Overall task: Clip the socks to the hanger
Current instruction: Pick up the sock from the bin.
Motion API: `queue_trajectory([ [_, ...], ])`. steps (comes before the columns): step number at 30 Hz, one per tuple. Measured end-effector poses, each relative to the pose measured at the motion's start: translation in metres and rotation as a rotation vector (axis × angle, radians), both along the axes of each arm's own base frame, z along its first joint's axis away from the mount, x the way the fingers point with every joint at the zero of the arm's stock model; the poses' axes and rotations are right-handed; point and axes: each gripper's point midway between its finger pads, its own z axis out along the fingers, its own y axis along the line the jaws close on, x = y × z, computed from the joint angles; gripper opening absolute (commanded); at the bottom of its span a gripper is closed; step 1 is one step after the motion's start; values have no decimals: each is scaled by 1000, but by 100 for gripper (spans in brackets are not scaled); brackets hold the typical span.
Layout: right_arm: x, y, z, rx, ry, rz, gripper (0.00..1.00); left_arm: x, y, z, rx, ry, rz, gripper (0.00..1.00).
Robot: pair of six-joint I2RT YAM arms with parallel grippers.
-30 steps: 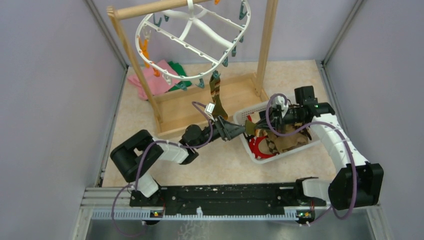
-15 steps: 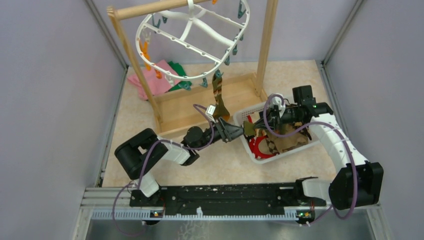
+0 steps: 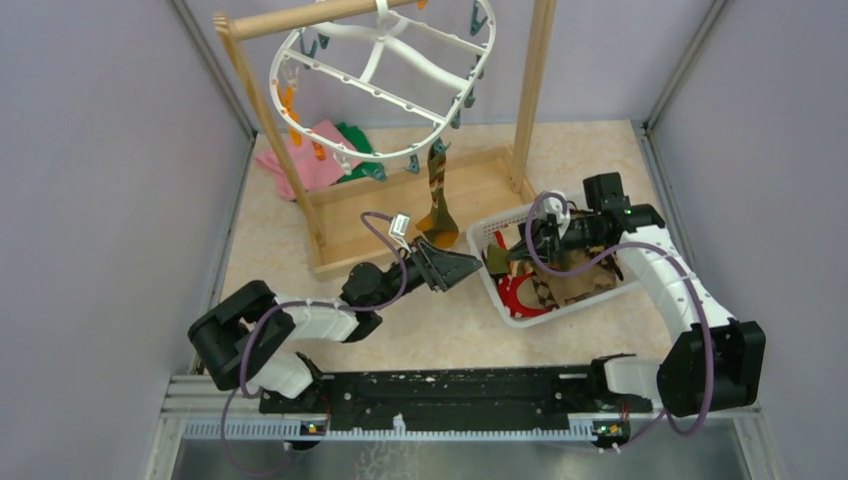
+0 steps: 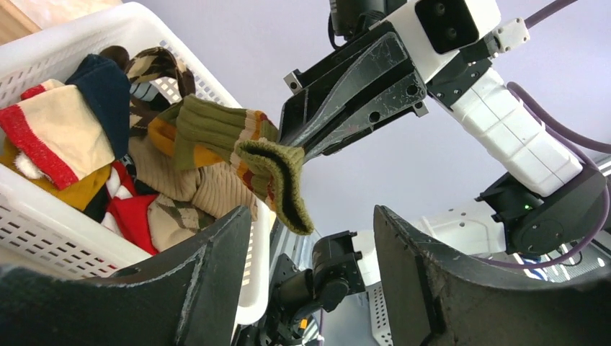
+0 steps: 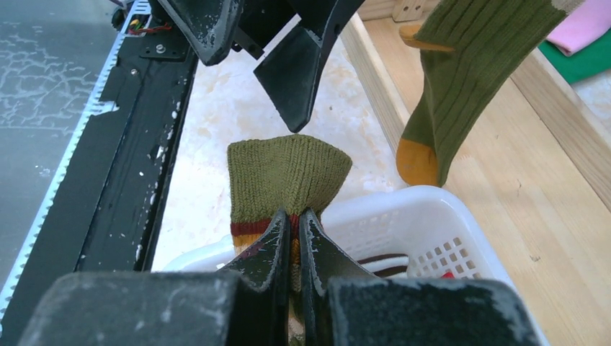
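The top external camera looks steeply down from above and behind the arm bases, wide enough to take in the whole tabletop (image 3: 440, 335). The left wrist camera sits low and close, tilted upward between the fingers of the left claw (image 4: 311, 216) toward the right claw (image 4: 302, 148). The right wrist camera looks down along its own claw, facing the left one. All three views share the basket (image 3: 505, 305) and the olive sock (image 5: 288, 173).

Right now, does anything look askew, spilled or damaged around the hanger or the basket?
Nothing spilled or damaged. Only the white plastic oval hanger looks tilted under the wooden pole, lower on the near side, where a single olive-green ribbed sock with orange patches hangs clipped. The white slotted basket sits upright, socks inside.
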Motion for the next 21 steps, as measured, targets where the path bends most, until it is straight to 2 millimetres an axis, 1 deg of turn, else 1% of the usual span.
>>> queue_trajectory([
  [5,-2,0,-1,0,-1,5,0,-1,-7,1,15,-4,-24,68],
  [9,-2,0,0,3,-5,8,0,0,-19,-3,33,11,-51,60],
  [13,-2,1,-1,4,-3,11,0,-4,-32,-7,49,18,-89,50],
  [14,-2,1,-1,4,0,12,0,-5,-34,-7,53,18,-98,46],
  [16,-3,2,-2,3,4,17,0,-6,-37,-7,57,16,-108,33],
  [17,-3,3,-2,3,6,20,0,-6,-37,-7,60,13,-111,26],
  [19,-4,4,-3,2,9,25,0,-6,-37,-8,67,2,-109,9],
  [21,-5,5,-4,1,11,32,0,-6,-38,-11,82,-5,-106,0],
])
